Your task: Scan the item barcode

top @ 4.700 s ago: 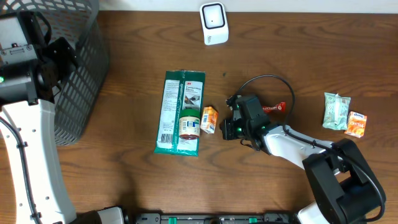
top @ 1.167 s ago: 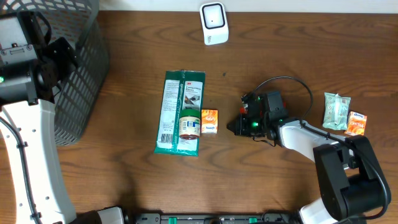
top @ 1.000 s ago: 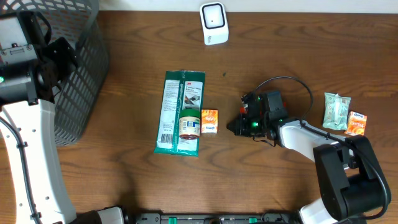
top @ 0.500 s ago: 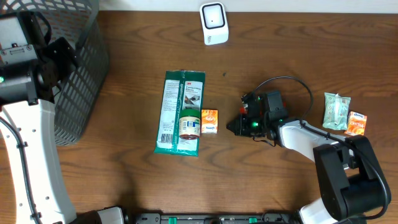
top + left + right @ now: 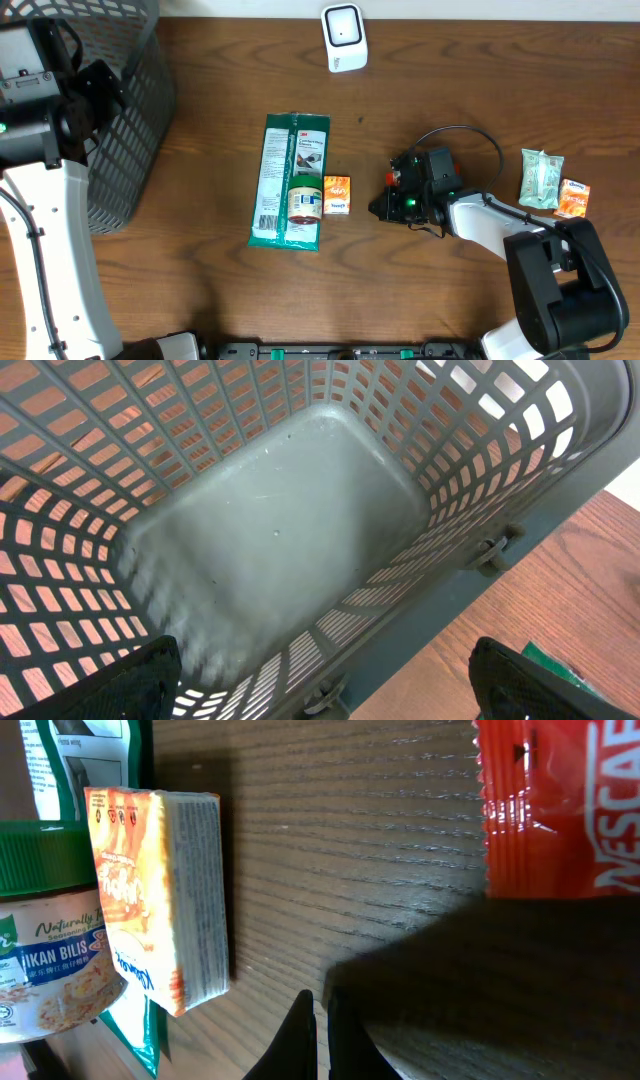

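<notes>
Matt wood and plastic, a few glossy wraps.
Table point(image 5: 350, 850): dark brown wood, fine grain lines, low sheen. Basket point(image 5: 280, 510) at left: grey moulded plastic lattice, matt, floor scuffed w/ light scratches. Small orange box point(image 5: 150, 890): printed card, slight gloss on front, plain dull grey side. Jar point(image 5: 50, 970): smooth printed label, green plastic lid. Red sachet point(image 5: 560, 800): shiny film, crimped edge. Green pack point(image 5: 285, 150): glossy plastic film. Scanner point(image 5: 344, 37), far side: smooth white plastic. Tissue pack point(image 5: 541, 178) at right: soft, wrinkled plastic wrap.
</notes>
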Tool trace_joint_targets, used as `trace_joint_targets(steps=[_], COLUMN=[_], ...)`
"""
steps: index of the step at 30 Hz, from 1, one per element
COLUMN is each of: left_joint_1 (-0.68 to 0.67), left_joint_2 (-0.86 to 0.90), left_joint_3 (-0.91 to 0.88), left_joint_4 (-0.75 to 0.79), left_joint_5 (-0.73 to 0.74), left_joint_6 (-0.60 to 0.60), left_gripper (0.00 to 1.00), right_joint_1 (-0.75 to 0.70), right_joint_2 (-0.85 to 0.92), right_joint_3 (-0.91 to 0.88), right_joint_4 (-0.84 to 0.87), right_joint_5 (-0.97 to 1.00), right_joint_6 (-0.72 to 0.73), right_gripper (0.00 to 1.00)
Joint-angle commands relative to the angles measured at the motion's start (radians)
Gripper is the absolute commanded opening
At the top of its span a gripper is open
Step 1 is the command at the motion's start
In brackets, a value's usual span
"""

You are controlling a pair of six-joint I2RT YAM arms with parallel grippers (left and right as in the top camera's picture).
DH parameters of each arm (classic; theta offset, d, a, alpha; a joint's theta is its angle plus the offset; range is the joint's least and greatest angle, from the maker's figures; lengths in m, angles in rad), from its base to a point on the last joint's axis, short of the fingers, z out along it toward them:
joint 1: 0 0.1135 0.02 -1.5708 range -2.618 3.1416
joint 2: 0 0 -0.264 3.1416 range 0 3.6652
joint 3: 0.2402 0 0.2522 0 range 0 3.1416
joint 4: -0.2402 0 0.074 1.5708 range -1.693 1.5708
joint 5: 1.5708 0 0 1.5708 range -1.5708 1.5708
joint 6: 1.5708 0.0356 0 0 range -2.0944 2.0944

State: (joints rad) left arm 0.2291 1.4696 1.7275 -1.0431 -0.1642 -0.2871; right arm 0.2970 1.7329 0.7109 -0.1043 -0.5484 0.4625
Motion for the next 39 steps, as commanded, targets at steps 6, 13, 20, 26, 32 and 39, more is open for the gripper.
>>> trace_joint_targets(steps=[6, 13, 20, 26, 32, 39], left_joint_1=[0.005, 0.005, 0.005, 0.005, 0.005, 0.005], left_joint_2=[-0.001, -0.001, -0.001, -0.001, -0.001, -0.001], left_joint_3=[0.006, 0.006, 0.006, 0.006, 0.006, 0.006], left_joint_4=[0.000, -0.001, 0.000, 0.000, 0.000, -0.001], left_joint_5=[-0.013, -0.013, -0.013, -0.013, -0.013, -0.013], left_joint_6=[0.010, 0.010, 0.010, 0.010, 0.010, 0.010], left_gripper=[0.92, 0.92, 0.92, 0.92, 0.92, 0.92], right_joint_1=[-0.008, -0.008, -0.008, -0.008, -0.008, -0.008], right_joint_2=[0.008, 0.008, 0.008, 0.008, 0.008, 0.008], right_joint_3=[-0.005, -0.005, -0.005, -0.005, -0.005, -0.005], right_joint_4=[-0.012, -0.016, -0.039, -0.046, -0.057, -0.063], right_joint_5=[0.055, 0.080, 0.148, 0.160, 0.187, 0.212], right_joint_6=[-0.015, -0.015, -0.014, -0.015, -0.015, -0.015], right_gripper=[0.03, 0.04, 0.05, 0.05, 0.06, 0.06])
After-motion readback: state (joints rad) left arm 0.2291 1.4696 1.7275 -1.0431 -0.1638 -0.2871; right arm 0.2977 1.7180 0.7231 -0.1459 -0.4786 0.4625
